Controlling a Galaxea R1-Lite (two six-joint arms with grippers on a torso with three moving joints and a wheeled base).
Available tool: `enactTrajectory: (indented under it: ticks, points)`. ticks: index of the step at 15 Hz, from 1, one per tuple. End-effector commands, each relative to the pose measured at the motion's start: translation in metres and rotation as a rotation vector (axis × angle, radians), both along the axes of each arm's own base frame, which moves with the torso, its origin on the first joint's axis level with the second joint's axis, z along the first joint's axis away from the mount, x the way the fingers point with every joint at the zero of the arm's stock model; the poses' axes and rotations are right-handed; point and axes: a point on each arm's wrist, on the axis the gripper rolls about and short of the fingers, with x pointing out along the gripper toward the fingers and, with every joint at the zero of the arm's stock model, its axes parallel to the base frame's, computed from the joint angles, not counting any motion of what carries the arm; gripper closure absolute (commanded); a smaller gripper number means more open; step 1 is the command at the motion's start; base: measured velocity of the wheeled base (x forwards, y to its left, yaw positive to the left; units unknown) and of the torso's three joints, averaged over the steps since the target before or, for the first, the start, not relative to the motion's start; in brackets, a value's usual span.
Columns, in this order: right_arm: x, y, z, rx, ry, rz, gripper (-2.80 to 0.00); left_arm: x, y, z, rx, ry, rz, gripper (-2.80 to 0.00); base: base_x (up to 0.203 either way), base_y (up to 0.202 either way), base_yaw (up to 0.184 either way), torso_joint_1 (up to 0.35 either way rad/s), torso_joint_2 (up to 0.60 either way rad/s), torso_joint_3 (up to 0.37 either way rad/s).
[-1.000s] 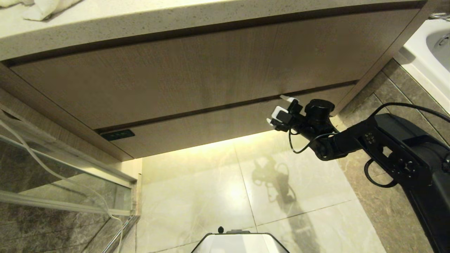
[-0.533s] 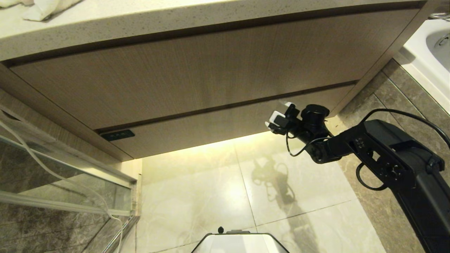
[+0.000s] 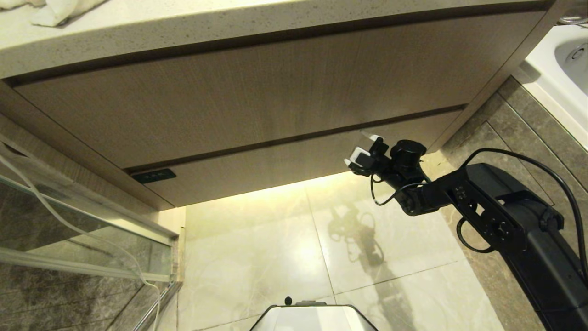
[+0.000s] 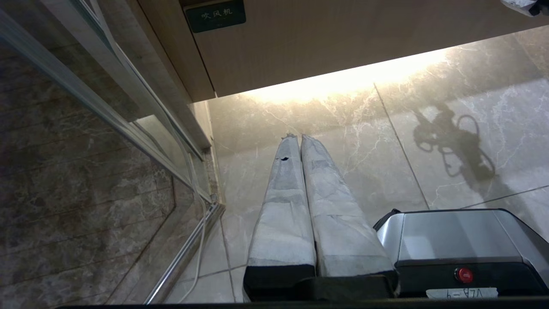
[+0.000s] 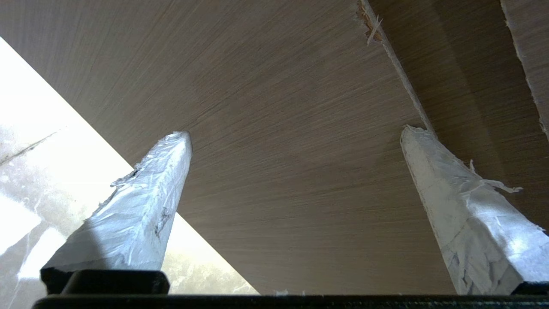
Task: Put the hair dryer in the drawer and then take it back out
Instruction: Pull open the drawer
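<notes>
The right tool (image 3: pixel 363 147) gapes wide, empty, against the closed drawer (image 3: pixel 275 170). The dryer is not in view. Without a handle, its fingers may slip off the top seam.

Light-brown wood-grain drawer front (image 3: pixel 294 161) bearing a dark green plate (image 3: pixel 153 176); speckled beige stone countertop (image 3: pixel 183 32); glossy cream marble floor tiles (image 3: pixel 257 257) with pale veining; black right arm (image 3: pixel 505 220) with white-wrapped fingers (image 3: pixel 359 155).
</notes>
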Motion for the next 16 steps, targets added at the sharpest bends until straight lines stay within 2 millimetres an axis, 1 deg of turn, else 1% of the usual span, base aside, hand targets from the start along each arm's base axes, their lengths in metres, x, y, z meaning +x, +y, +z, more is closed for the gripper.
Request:
enactTrajectory:
  ticks: [1, 5, 8, 11, 14, 16]
  points:
    - [0.001, 0.0, 0.003, -0.001, -0.018, -0.001, -2.8, 0.0, 0.0, 0.0, 0.0, -0.001, 0.0, 0.0, 0.0, 0.0, 0.0, 0.0, 0.0, 0.0]
    - [0.001, 0.0, -0.002, -0.004, -0.003, -0.005, -2.8, 0.0, 0.0, 0.0, 0.0, 0.002, 0.0, 0.0, 0.0, 0.0, 0.0, 0.0, 0.0, 0.0]
    - [-0.01, -0.002, -0.009, -0.028, 0.095, -0.009, -2.8, 0.0, 0.0, 0.0, 0.0, 0.0, 0.001, 0.0, 0.0, 0.0, 0.0, 0.0, 0.0, 0.0]
    - [-0.019, -0.004, -0.001, -0.04, 0.144, -0.008, -2.8, 0.0, 0.0, 0.0, 0.0, 0.0, 0.001, 0.0, 0.0, 0.0, 0.0, 0.0, 0.0, 0.0]
    - [-0.023, -0.005, 0.021, -0.032, 0.093, -0.003, -2.8, 0.0, 0.0, 0.0, 0.0, 0.0, 0.0, 0.0, 0.0, 0.0, 0.0, 0.0, 0.0, 0.0]
    - [-0.025, -0.006, 0.03, -0.032, 0.077, -0.003, -2.8, 0.0, 0.0, 0.0, 0.0, -0.002, 0.001, 0.0, 0.0, 0.0, 0.0, 0.0, 0.0, 0.0]
